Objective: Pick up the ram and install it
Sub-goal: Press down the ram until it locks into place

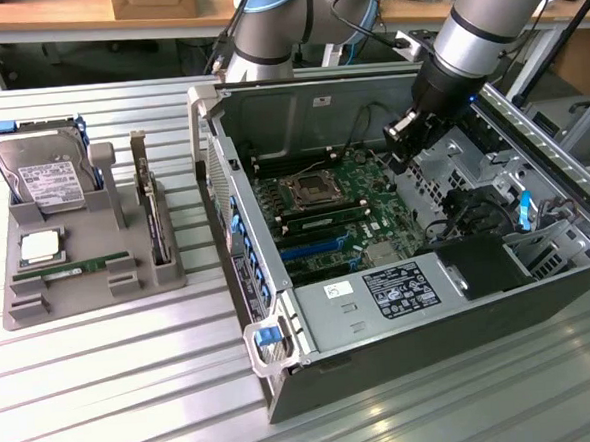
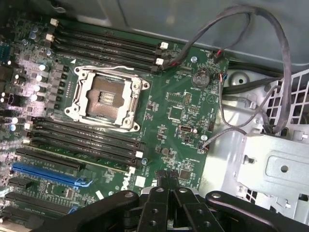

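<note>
Silver-grey tubular arm (image 1: 478,24) with black joint rings, black wrist block; black gripper (image 2: 167,186) linkages dotted with round pivot holes.

Robotics lab or hardware test bench, going by the kit. Ribbed aluminium-profile table (image 1: 105,393) carrying an opened PC case (image 1: 431,313) with bare motherboard (image 2: 159,111), plus a grey parts fixture (image 1: 87,264) holding a hard drive (image 1: 47,176) and loose components. Wooden workbenches (image 1: 82,14) with cardboard boxes behind, cabling draped across them.
</note>
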Controlling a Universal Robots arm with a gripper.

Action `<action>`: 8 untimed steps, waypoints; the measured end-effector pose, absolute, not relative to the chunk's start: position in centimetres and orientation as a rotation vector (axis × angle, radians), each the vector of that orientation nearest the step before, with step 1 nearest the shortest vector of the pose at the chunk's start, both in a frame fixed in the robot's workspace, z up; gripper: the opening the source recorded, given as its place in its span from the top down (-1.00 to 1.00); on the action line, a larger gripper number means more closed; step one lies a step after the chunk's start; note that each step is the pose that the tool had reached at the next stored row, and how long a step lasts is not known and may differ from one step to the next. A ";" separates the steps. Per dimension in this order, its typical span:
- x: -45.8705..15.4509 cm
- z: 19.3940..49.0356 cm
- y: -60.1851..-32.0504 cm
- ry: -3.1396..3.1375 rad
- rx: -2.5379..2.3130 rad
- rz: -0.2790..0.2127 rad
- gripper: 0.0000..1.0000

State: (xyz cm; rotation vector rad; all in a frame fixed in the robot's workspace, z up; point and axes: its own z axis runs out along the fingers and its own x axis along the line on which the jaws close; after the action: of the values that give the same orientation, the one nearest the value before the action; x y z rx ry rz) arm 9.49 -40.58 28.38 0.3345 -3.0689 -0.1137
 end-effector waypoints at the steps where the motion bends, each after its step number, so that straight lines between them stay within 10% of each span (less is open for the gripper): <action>1: 9.5 28.4 -40.6 -3.072 0.310 -0.114 0.80; 8: 9.5 28.4 -40.6 -3.086 0.176 -0.114 0.80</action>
State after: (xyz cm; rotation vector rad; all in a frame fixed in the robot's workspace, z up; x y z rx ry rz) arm 9.49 -40.58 28.37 0.1756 -3.0857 -0.1140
